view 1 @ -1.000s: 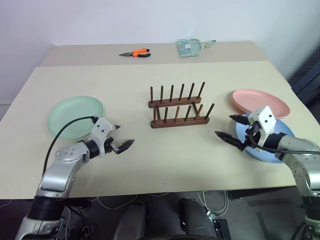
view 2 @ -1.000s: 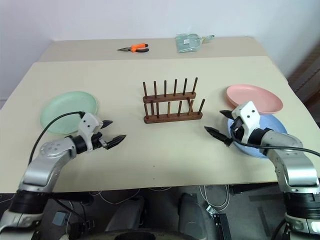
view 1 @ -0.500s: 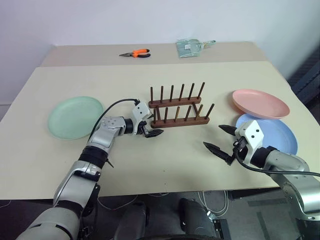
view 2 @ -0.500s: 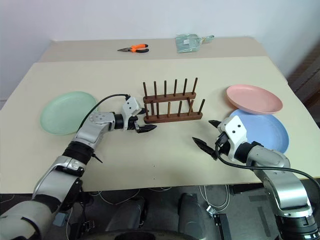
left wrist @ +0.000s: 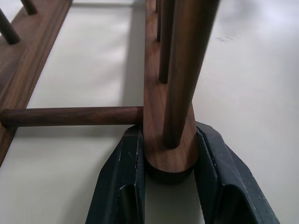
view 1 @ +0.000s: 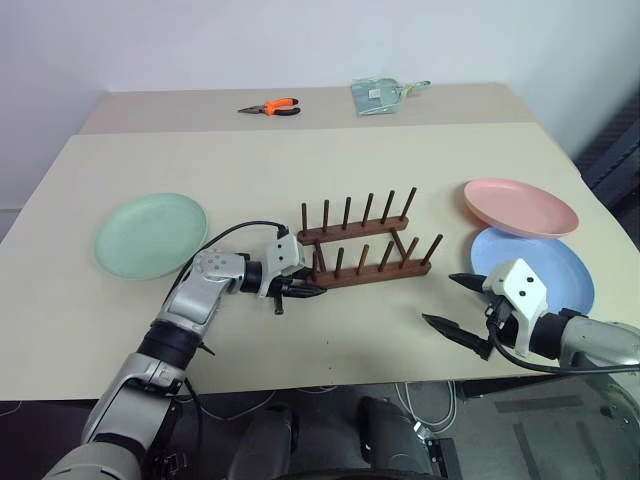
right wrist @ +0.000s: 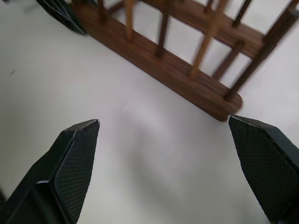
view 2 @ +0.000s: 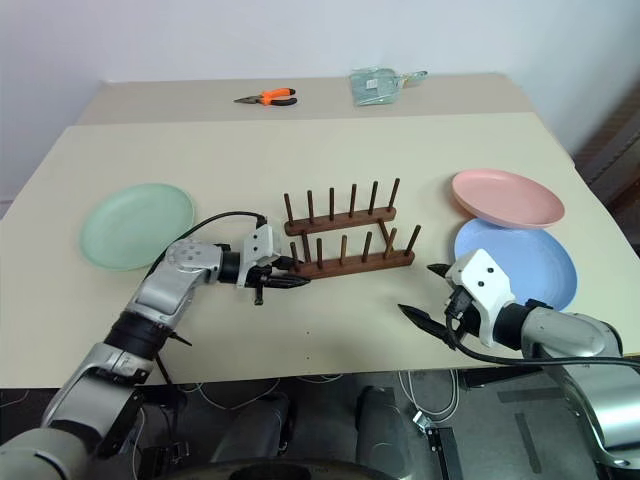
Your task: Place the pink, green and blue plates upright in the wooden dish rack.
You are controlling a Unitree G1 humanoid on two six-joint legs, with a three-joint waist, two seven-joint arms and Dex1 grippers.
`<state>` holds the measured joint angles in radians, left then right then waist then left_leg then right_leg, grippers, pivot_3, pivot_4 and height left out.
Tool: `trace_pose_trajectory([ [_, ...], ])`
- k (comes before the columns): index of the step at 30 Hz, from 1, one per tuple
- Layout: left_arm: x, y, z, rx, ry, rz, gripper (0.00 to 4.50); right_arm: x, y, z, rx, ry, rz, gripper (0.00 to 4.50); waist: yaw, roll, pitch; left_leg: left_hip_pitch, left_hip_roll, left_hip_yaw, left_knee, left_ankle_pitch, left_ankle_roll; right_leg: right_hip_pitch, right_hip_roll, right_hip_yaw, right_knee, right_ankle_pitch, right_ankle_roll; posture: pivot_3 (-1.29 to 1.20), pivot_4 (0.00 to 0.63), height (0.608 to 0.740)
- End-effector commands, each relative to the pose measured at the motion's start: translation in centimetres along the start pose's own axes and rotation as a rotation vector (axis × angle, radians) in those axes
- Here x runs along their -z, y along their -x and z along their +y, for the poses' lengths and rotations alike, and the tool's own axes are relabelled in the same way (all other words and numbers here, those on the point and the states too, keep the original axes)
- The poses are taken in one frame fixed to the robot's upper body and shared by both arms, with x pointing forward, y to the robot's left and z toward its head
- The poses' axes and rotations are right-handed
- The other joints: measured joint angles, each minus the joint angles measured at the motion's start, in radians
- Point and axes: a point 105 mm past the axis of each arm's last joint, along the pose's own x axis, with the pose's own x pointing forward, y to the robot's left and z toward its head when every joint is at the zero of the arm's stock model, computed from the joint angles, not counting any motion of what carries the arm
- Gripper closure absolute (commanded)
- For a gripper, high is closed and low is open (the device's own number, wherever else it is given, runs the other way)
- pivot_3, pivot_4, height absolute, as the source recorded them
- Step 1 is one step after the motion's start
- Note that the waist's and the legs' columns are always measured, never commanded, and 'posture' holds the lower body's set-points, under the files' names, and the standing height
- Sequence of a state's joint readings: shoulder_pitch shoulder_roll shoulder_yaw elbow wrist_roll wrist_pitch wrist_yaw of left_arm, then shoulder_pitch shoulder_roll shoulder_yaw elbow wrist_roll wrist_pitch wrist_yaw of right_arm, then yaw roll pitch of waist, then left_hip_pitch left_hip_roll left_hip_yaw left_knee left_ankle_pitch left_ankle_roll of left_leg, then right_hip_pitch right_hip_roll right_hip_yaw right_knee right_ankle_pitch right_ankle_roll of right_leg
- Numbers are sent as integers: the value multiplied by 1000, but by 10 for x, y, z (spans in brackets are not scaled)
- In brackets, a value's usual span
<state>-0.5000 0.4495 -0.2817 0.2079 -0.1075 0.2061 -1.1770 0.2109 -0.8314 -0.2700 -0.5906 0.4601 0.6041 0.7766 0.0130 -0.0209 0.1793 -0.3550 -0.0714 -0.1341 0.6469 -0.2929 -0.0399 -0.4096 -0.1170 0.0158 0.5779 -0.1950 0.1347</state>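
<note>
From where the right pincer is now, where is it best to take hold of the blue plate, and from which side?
Probably the near rim of the blue plate, approached from the open right pincer. The plate lies flat, so only its edge offers a pinch. Its far edge tucks under the pink plate, so that side is blocked.

Left claw point(left wrist: 169, 175) clamped shut, right claw point(view 2: 438, 291) spread wide

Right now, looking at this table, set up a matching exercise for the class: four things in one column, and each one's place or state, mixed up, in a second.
Things:
1. green plate
2. pink plate
3. left tool
4. right tool

States:
A. jaws wide open over bare table
B. flat on the table's left side
C. clamped on the end of the wooden dish rack
D. just behind the blue plate

Pairs: 1-B, 2-D, 3-C, 4-A
</note>
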Motion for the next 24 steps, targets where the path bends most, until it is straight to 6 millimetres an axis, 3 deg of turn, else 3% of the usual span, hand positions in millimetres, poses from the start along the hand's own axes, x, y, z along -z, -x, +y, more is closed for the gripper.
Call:
trace_pose_trajectory([
  [1,2,1,-15,44,26,16,3207,-3,6,-2,9,34,4,0,1,0,0,0,0,0,0,0,0,0,0,0,0,0,0,0,150,740],
  [2,4,2,-14,30,32,27,2669,1,7,-2,10,34,19,0,1,0,0,0,0,0,0,0,0,0,0,0,0,0,0,0,150,740],
  [5,15,9,-3,-64,39,89,1342,8,7,0,0,33,45,835,3,0,0,0,0,0,0,0,0,0,0,0,0,0,0,0,150,740],
  [7,23,21,0,-107,43,140,372,9,6,4,-19,32,46,1848,1,0,0,0,0,0,1,0,0,0,0,0,0,0,0,0,150,740],
  [10,30,42,-5,-130,130,163,346,10,2,10,-31,34,48,3367,-9,0,0,0,1,1,-1,0,0,0,0,0,1,-1,-1,0,150,740],
  [12,32,58,-27,-79,197,171,967,12,-4,15,-33,41,54,4312,-27,0,0,0,2,1,-2,-1,0,0,1,0,1,-1,-1,0,150,740],
  [13,31,62,-39,-47,213,177,1366,14,-8,16,-29,46,62,4500,-32,0,0,0,3,1,-4,-1,0,0,1,0,1,-1,-1,0,150,740],
  [15,27,61,-57,0,225,175,2340,19,-16,13,3,95,76,4500,-31,2,-1,0,8,2,-5,-3,2,0,3,1,1,-2,-1,0,150,740],
  [18,15,44,-68,-1,216,131,3721,26,-32,6,52,114,92,4500,-20,4,-2,1,8,4,-1,-4,2,-1,2,0,0,-2,-1,0,150,740],
  [24,22,11,-32,-272,170,129,3721,20,-62,-13,144,153,67,4500,15,4,-3,0,1,1,4,-3,2,2,-1,0,0,-2,-1,0,150,740],
])
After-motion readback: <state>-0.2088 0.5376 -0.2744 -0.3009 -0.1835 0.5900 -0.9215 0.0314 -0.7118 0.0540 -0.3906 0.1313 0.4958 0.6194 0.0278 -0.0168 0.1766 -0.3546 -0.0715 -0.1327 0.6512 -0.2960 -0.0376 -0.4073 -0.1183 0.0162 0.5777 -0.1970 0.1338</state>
